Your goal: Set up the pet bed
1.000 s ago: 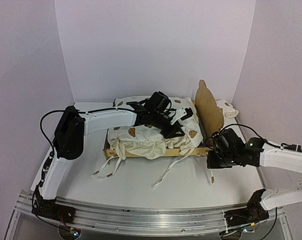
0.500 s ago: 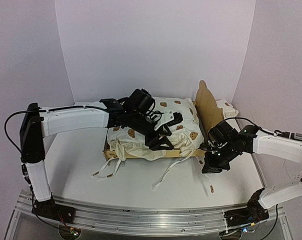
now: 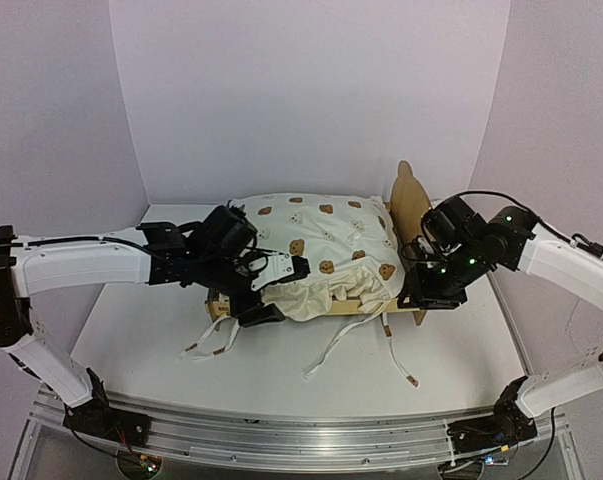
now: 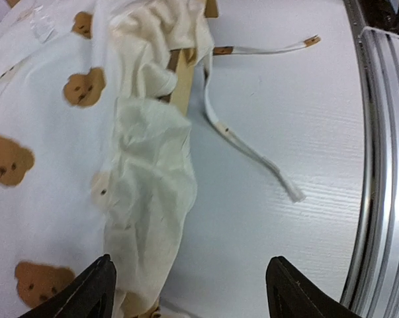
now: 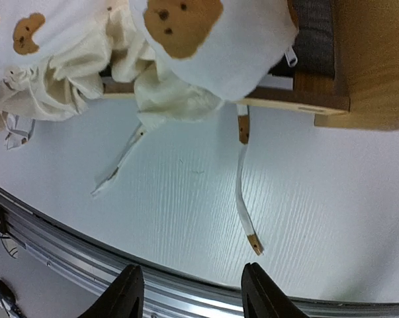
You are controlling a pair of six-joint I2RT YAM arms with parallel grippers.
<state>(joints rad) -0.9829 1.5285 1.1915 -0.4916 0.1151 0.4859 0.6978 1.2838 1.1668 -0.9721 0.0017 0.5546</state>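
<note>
Well back on the white table (image 3: 131, 340) sits the pet bed (image 3: 321, 235), its bear-print cushion (image 4: 34, 112) heaped over the wooden frame (image 5: 298, 99) and its headboard (image 3: 409, 205) standing upright at the right end. Left gripper (image 3: 277, 290) hovers by the bed's near-left corner, fingers (image 4: 93, 291) spread wide with nothing between them. Its wrist view shows ruffled cloth and bare table beneath. Right gripper (image 3: 421, 292) hangs at the near-right corner beside the headboard, jaws likewise apart and empty. Loose white ties (image 3: 333, 350) trail from the cushion across the table — flat, untied.
</note>
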